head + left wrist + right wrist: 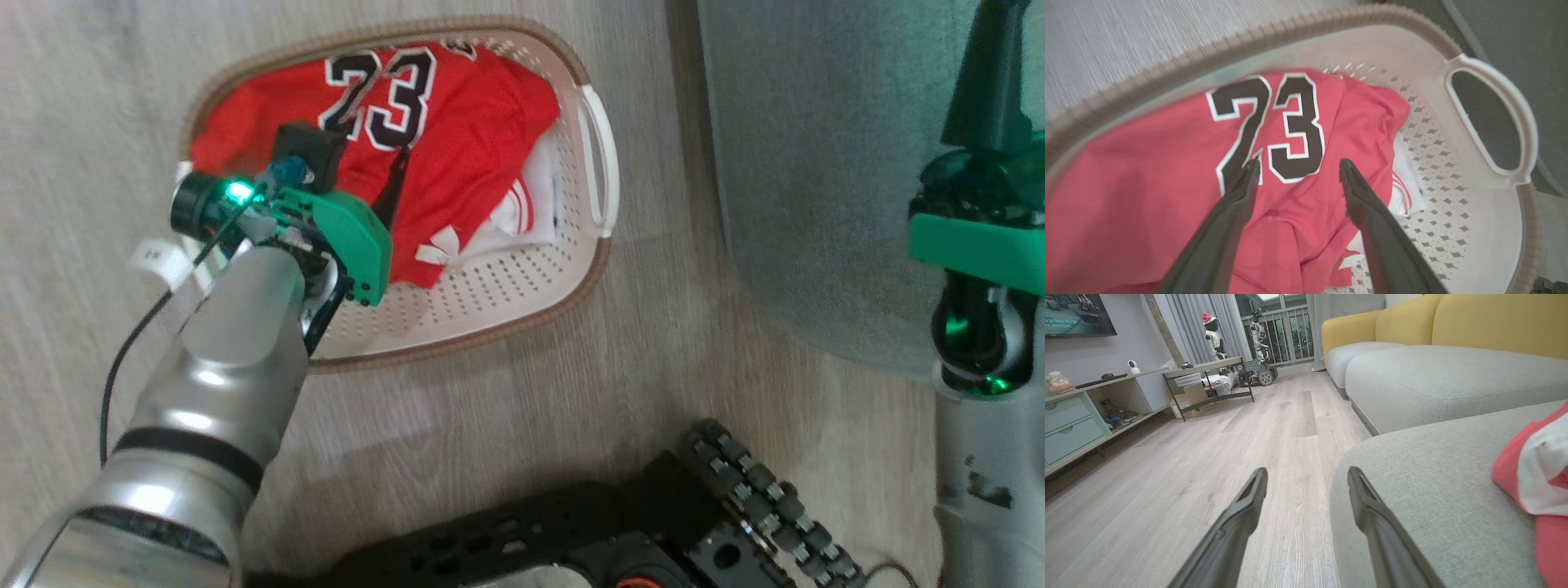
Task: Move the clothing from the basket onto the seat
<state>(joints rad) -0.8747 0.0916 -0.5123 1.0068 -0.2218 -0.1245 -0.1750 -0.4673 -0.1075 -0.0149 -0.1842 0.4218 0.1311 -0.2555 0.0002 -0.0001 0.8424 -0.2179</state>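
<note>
Your left tool [1299, 165] is poised with its jaws spread and empty over the clothing [1147, 183], the red jersey numbered 23. It lies crumpled in the basket [522, 327] on the floor [571, 392], left of the seat [816, 163], so I judge the step in hand to be the reach for a grasp. Your right tool [1306, 472] is likewise spread and empty at the seat's near edge, where a red and white garment [1535, 477] already lies. Next, lower the left tool into the fabric by the number, close on a fold rather than the basket's wall, lift clear of the rim and carry it right to the seat.
</note>
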